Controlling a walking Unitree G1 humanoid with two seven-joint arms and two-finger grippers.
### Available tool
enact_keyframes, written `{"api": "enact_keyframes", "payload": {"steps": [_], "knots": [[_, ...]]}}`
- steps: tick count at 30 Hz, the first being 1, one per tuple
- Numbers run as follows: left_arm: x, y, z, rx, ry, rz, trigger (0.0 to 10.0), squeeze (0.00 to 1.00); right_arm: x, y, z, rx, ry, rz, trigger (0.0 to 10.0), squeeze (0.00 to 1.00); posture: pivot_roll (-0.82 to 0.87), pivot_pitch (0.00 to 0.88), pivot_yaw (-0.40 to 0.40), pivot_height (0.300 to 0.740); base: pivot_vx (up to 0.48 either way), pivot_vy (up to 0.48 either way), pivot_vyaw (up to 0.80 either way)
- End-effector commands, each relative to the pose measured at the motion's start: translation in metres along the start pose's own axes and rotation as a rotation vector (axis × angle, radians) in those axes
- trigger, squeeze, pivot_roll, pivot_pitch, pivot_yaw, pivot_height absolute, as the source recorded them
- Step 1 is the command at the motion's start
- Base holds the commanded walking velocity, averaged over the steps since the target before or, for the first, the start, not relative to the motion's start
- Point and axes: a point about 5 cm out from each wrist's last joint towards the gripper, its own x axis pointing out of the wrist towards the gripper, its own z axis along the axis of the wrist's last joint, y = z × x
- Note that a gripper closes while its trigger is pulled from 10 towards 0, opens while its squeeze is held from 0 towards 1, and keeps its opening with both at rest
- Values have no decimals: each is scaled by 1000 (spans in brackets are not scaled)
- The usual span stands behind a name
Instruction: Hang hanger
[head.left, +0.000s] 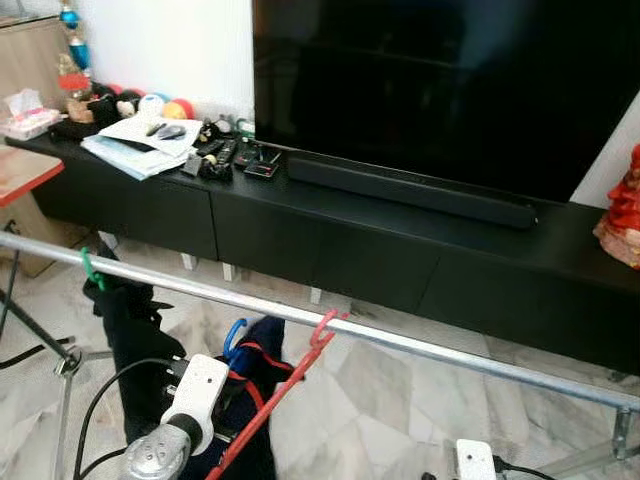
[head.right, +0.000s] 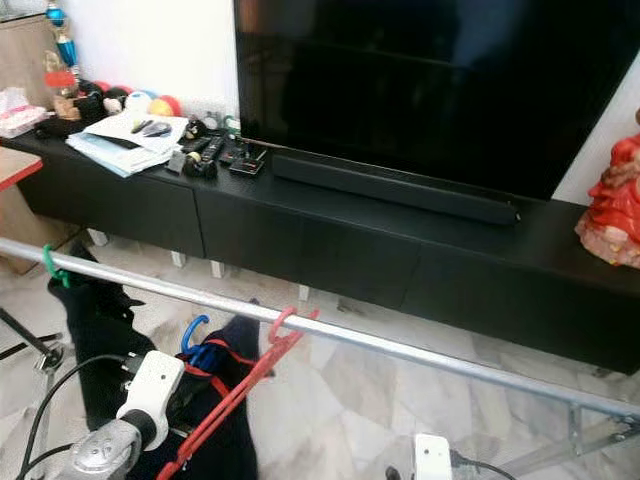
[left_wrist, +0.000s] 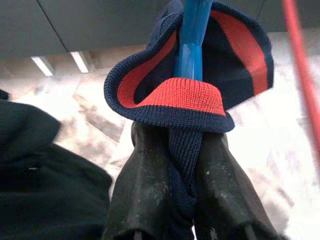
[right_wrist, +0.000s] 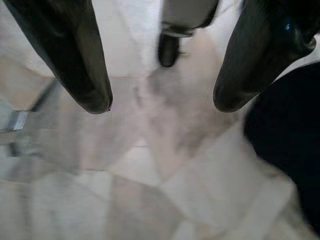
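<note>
The left gripper (left_wrist: 175, 200) pinches the navy-and-red knitted garment (left_wrist: 190, 100) at its collar, holding the blue plastic hanger (head.left: 233, 335) just below the silver metal rail (head.left: 400, 340) so its hook can catch, while the right gripper (right_wrist: 160, 102) hangs spread, idle.

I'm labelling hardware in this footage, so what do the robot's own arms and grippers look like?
The left arm has a silver metal joint topped by a white housing, with a black cable looping beside it. The right arm shows a white block with a black cable. The left gripper has two long, matte black, scuffed fingers; the right gripper has two glossy black, tapered fingers with rounded tips.
</note>
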Motion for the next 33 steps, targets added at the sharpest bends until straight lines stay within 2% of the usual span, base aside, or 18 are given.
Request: {"api": "enact_keyframes", "payload": {"steps": [1,4,8,13,20,24,29,33], "knots": [[4,-1,17,16,-87,-9,10000,0,-1,-6,-3,-2,8,-17,10000,0,176,5,-57,740,0,0,0],[5,2,22,26,-109,-10,10000,0,-1,-7,-3,-2,6,-19,10000,0,177,0,-57,740,0,0,0],[7,2,26,103,-115,-48,10000,0,-1,-7,-3,-5,4,-24,10000,0,178,0,-58,740,0,0,0],[12,8,33,101,-137,-26,10000,0,-1,-7,-2,-7,3,-24,10000,0,178,0,-62,740,0,0,0],[28,18,44,65,-142,57,10000,0,-1,-7,-1,-3,3,-24,10000,0,170,8,-66,740,0,0,0],[39,24,53,81,-135,86,10000,0,-1,-8,-2,-5,6,-29,10000,0,168,11,-67,740,0,0,0],[46,26,61,88,-151,85,10000,0,-1,-8,-2,-2,5,-31,10000,0,164,13,-65,740,0,0,0],[53,31,65,93,-132,126,10000,0,-1,-8,-3,-5,13,-30,10000,0,165,16,-66,740,0,0,0]]}}
